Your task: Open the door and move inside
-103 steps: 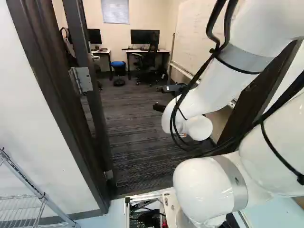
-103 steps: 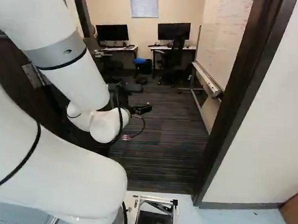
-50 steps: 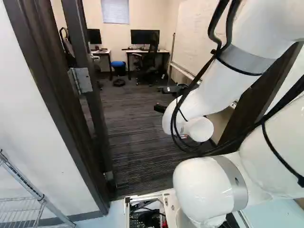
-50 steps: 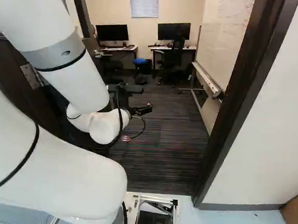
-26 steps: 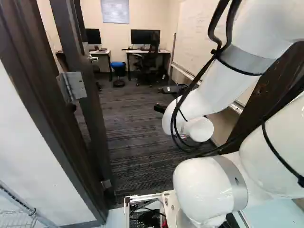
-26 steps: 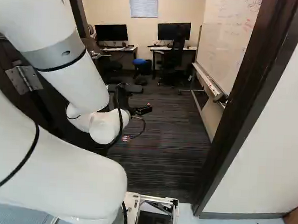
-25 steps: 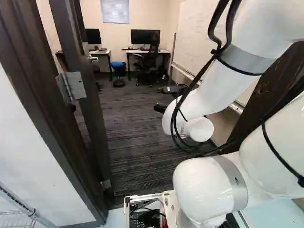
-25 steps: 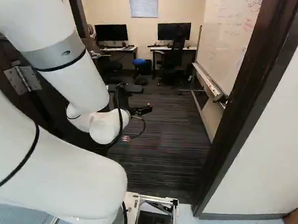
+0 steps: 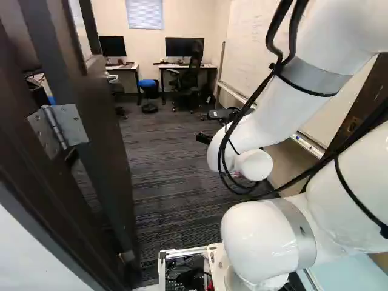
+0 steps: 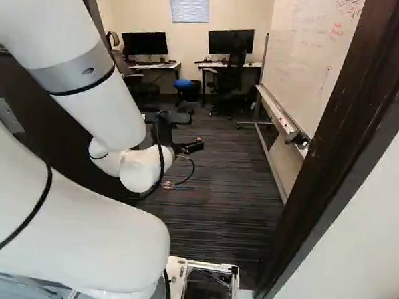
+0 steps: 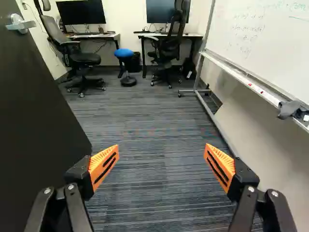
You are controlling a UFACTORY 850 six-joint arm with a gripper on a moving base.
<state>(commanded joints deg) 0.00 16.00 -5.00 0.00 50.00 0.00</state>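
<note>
Dark brown, the door [image 9: 104, 148] is seen standing open at the left of the left base view, its hinge [image 9: 71, 124] exposed. Near the right base view's centre, the gripper [image 10: 197, 147] is spread wide above striped carpet [image 10: 216, 211]; a whiteboard [image 10: 301, 58] is shown upper right.

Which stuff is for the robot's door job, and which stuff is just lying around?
For the job:
- open door
- door handle
- door hinge
- door frame
- gripper, open and holding nothing

Just there:
- blue stool
- office chairs
- monitors
- desks
- whiteboard
</note>
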